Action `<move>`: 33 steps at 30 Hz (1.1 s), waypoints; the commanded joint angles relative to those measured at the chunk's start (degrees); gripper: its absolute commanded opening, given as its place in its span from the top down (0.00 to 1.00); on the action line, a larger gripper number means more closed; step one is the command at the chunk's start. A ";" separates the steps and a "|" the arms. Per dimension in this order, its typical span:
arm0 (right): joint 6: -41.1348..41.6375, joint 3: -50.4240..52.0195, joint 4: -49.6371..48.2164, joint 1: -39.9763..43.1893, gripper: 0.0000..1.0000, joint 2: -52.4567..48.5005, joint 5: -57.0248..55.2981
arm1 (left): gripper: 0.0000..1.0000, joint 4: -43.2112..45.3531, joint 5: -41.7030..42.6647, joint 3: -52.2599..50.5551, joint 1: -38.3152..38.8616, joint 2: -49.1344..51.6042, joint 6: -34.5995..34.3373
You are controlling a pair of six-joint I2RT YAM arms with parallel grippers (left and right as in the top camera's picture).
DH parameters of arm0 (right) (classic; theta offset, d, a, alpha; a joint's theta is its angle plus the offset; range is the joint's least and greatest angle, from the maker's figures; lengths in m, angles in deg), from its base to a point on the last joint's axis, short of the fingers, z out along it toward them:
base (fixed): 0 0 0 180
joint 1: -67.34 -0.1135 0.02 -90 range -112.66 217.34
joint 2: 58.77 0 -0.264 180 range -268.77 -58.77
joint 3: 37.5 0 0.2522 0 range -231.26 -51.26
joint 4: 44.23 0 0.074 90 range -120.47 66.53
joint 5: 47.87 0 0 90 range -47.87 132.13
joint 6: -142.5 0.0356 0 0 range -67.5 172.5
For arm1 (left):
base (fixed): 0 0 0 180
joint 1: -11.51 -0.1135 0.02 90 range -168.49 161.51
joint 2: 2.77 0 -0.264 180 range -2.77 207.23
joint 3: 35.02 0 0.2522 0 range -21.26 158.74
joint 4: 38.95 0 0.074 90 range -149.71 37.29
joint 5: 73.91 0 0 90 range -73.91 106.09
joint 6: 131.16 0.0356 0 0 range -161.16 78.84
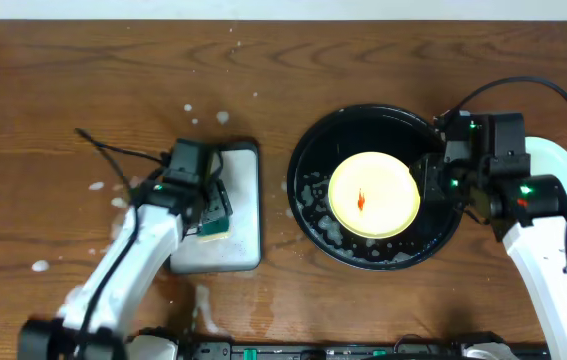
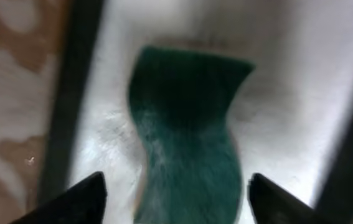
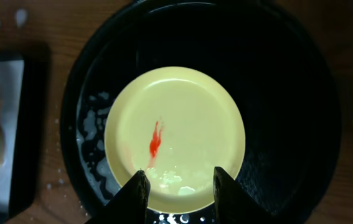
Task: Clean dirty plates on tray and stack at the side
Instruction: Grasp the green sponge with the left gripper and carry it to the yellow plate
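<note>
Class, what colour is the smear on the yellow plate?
Red smear, clearest from the right wrist.

A brown wooden counter (image 1: pixel 63 80) filled almost the whole overhead view, its darker grain running from left to right. Small white flecks (image 1: pixel 223 117), like foam or splashed liquid, were scattered over its left half, with 1 larger blot (image 1: pixel 40 266) near the lower left. A thin pale strip (image 1: pixel 363 8) ran along the top edge behind the counter; whether it was wall or floor could not be told. The light was soft and even.
</note>
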 commanded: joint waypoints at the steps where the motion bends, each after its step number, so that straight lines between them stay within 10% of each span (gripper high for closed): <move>1: -1.88 -0.61 0.96 -0.33 0.68 0.85 0.72 | 0.37 4.52 3.32 -0.55 -0.24 7.69 -0.55; 8: -1.81 -0.55 3.69 -0.26 0.72 0.57 -0.07 | 0.92 8.90 3.96 -0.55 -0.26 17.20 -2.71; 20: 4.11 -0.44 4.59 5.79 0.66 -3.30 -9.33 | 0.92 -2.95 6.25 7.48 -0.22 6.38 3.96; 33: -8.28 -0.44 0.72 9.79 0.66 -24.11 5.84 | 0.92 -10.88 12.79 22.64 8.57 1.64 6.01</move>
